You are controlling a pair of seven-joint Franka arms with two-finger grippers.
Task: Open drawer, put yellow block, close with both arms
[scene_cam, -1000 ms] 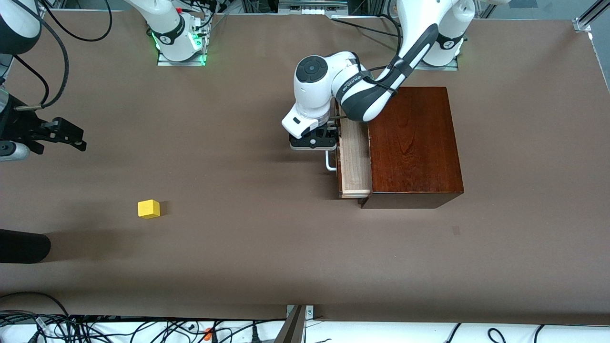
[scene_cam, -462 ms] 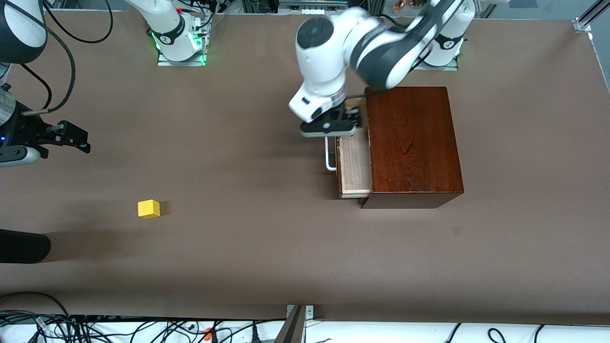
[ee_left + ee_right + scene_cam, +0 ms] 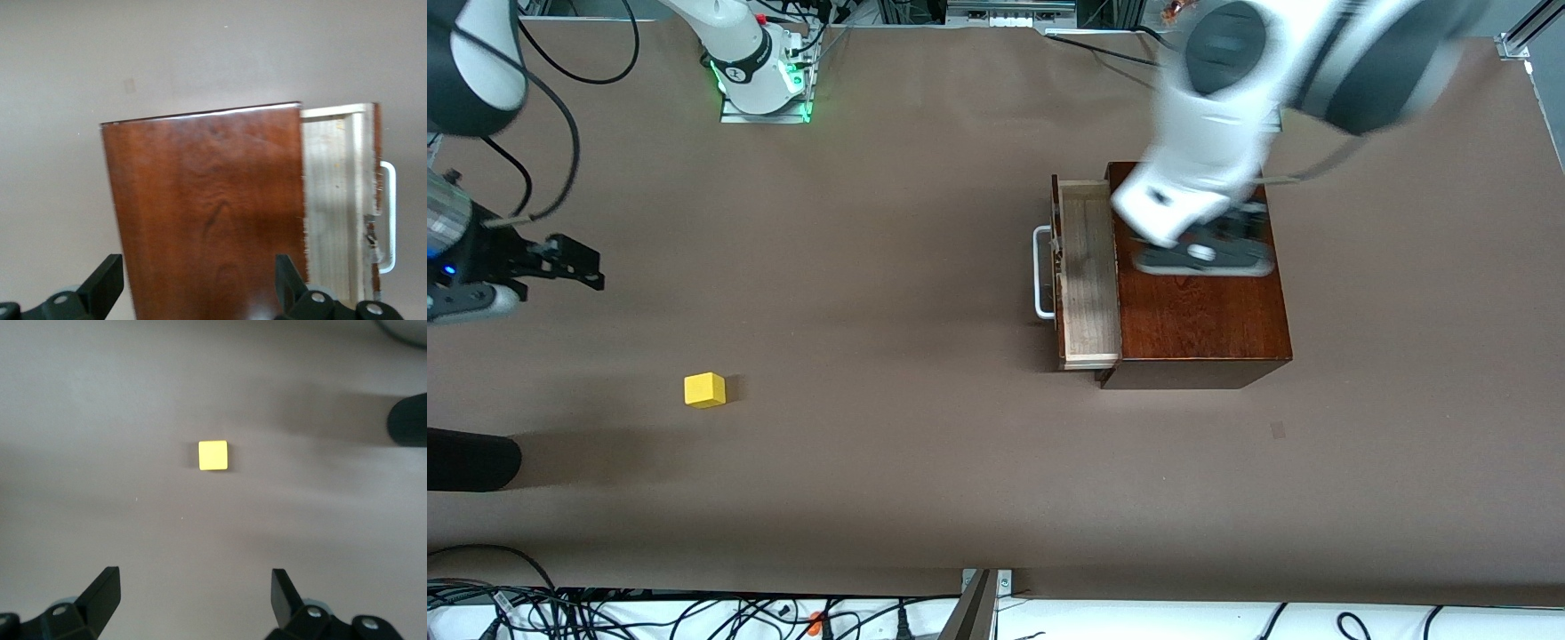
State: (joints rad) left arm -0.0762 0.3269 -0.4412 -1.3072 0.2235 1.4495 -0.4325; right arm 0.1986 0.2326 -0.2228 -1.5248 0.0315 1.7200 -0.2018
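Over the glossy wooden box [image 3: 1199, 271] the left gripper [image 3: 1202, 255] hangs empty, its fingers [image 3: 103, 283] spread wide and touching nothing. Beside it, toward the right arm's end of the table, the drawer [image 3: 1088, 276] stands pulled out, its pale tray bare and its white handle [image 3: 1040, 271] free. So the opening looks done; the block is not yet picked up, and loading and closing remain.

The right gripper [image 3: 560, 262] hovers above the bare tabletop [image 3: 889, 444] at the right arm's end, fingers [image 3: 100, 597] likewise spread and holding nothing. The yellow block [image 3: 704, 389] sits flat on the table, nearer the front camera than the spot under that gripper and well apart from the drawer. In the right wrist view the block [image 3: 213, 455] lies ahead of the open fingers, roughly centred between them but not yet within their span. That gripper appears to be lining up for the pickup.
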